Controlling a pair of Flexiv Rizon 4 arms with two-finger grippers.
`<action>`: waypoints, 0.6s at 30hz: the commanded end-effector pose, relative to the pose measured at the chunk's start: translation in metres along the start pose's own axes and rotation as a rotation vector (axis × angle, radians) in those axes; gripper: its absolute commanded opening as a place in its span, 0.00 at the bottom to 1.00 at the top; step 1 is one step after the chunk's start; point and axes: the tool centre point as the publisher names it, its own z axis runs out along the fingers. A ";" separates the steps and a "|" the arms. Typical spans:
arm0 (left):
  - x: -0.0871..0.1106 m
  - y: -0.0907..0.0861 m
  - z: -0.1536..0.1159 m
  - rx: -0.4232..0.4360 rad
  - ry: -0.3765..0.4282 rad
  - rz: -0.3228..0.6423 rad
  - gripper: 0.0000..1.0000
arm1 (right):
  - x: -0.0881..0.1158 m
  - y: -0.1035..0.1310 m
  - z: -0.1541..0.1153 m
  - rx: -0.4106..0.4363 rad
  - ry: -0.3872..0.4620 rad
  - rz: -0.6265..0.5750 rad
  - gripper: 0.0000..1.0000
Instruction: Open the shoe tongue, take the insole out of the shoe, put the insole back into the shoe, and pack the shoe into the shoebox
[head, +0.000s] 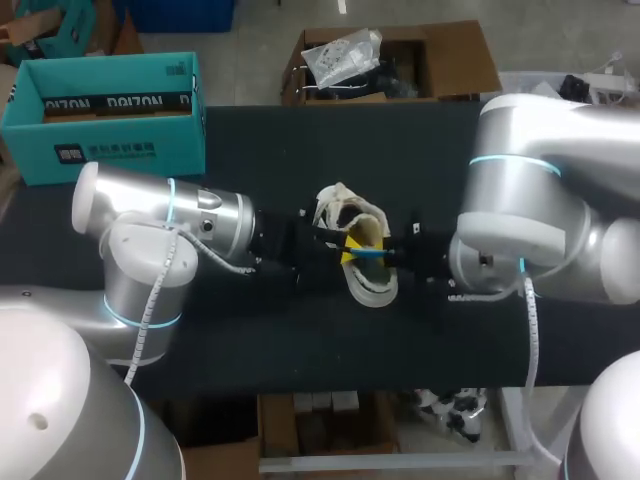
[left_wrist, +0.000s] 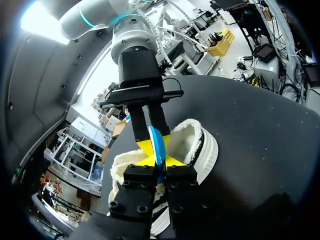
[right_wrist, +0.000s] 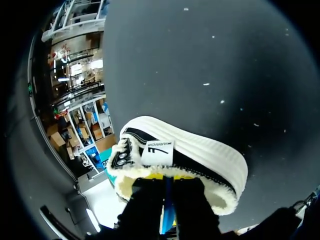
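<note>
A white fleece-lined shoe (head: 365, 287) with black stripes lies on the dark table (head: 300, 350), between my two arms. Over its opening a thin blue insole (head: 369, 254) stands on edge. My left gripper (head: 346, 257) comes in from the left, and its yellow tips are shut on the insole (left_wrist: 157, 142). From the right, my right gripper (head: 391, 258) grips the same insole (right_wrist: 167, 215) over the opening of the shoe (right_wrist: 200, 155). In the left wrist view the left gripper (left_wrist: 154, 161) faces the right gripper's black fingers (left_wrist: 162, 122) tip to tip over the shoe (left_wrist: 202, 145). The teal shoebox (head: 100, 115) stands open at the table's far left.
Bare dark tabletop (head: 280, 150) lies between the shoe and the shoebox and along the front edge. Both arms' thick silver links (head: 160, 215) hang over the table on either side of the shoe.
</note>
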 end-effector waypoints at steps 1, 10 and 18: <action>0.000 0.000 0.002 -0.003 -0.004 -0.001 0.00 | -0.002 -0.007 -0.012 -0.015 0.022 0.001 0.21; 0.002 0.002 0.003 0.002 -0.008 -0.006 0.00 | -0.005 -0.015 -0.025 -0.040 0.033 -0.004 0.19; 0.002 0.002 0.004 0.003 -0.007 -0.005 0.00 | -0.002 -0.019 -0.025 -0.027 0.043 -0.021 0.18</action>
